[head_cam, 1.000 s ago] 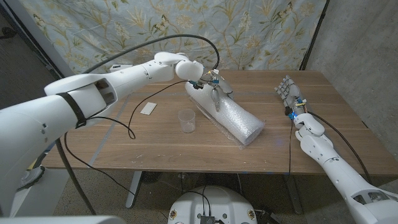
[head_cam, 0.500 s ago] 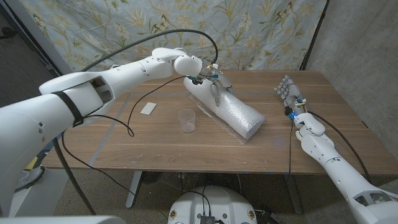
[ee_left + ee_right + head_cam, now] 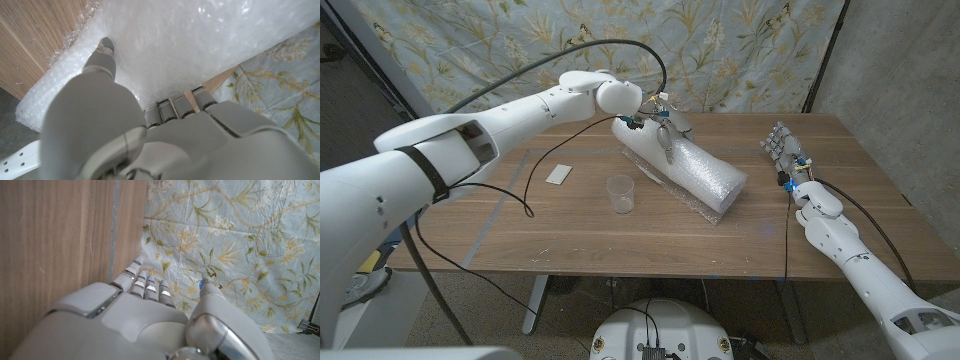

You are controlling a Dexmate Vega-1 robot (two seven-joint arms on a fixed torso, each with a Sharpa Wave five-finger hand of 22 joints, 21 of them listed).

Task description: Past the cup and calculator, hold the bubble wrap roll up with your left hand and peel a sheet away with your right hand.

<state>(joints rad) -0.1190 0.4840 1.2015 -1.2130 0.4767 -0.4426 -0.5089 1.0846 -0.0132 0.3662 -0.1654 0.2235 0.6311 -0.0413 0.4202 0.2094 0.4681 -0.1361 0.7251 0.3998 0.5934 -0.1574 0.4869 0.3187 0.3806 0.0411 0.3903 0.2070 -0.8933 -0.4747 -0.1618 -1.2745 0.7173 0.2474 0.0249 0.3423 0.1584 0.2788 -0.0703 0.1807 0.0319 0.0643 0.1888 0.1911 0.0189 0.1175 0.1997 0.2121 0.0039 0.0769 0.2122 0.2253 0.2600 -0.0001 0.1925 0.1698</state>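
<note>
On bubble wrap roll point(image 3: 685, 172), left hand point(image 3: 663, 130).

1. Right hand point(image 3: 150, 325) seen from behind, grey palm of the hand close to the lens, fingers point(image 3: 147, 287) reaching away from the camera, lying side by side and close together.
2. Thumb point(image 3: 210, 292) stands apart from the fingers, a small blue spot near its tip.
3. Nothing held in the hand.
4. Wooden table point(image 3: 55, 245) runs beside the hand, grain and a plank seam visible; whether the hand touches it cannot be told.
5. Past the table's far edge hangs a pale blue cloth backdrop point(image 3: 240, 235) printed with yellowish leaves and stems.
6. Dark pole point(image 3: 316, 312) and a small clip point(image 3: 307, 326) at the backdrop's edge.
</note>
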